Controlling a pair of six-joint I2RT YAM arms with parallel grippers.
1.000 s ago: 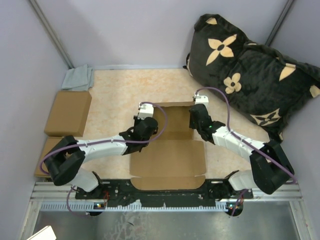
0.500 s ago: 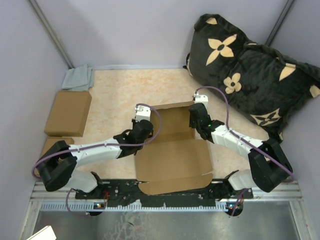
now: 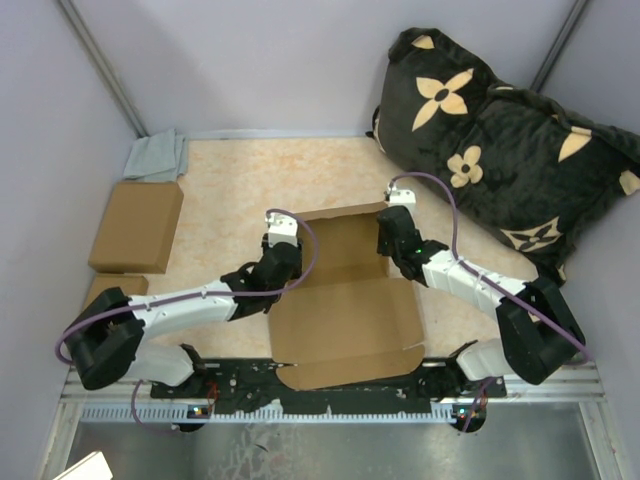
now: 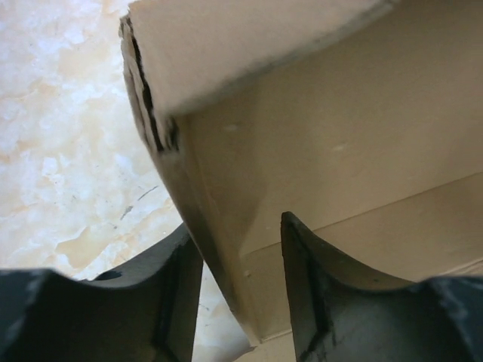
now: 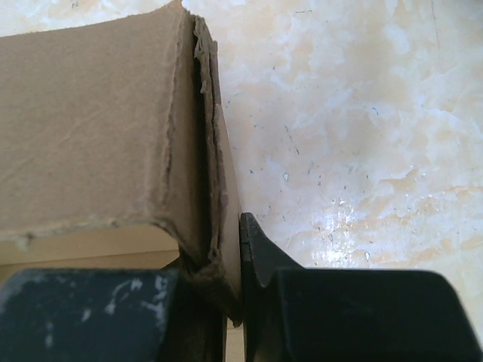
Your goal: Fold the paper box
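Note:
The paper box (image 3: 345, 315) lies open in the middle of the table, its base flat and its far and side walls partly raised. My left gripper (image 3: 290, 252) is at the box's far left corner. In the left wrist view its jaws (image 4: 237, 222) stand apart on either side of the left wall (image 4: 339, 136), with gaps showing. My right gripper (image 3: 388, 232) is at the far right corner. In the right wrist view it (image 5: 230, 226) is shut on the folded right wall (image 5: 90, 128), pinching it.
Two brown cardboard blocks (image 3: 137, 225) (image 3: 100, 295) lie at the left, with a grey cloth (image 3: 157, 155) behind them. A large black pillow with tan flowers (image 3: 500, 140) fills the back right. Grey walls close in three sides. The arms' mounting rail (image 3: 330, 400) runs along the near edge.
The left gripper moved left and toward me, drawing the box's left wall outward. The box turned slightly and its near flap slid closer to the rail. The right gripper barely moved.

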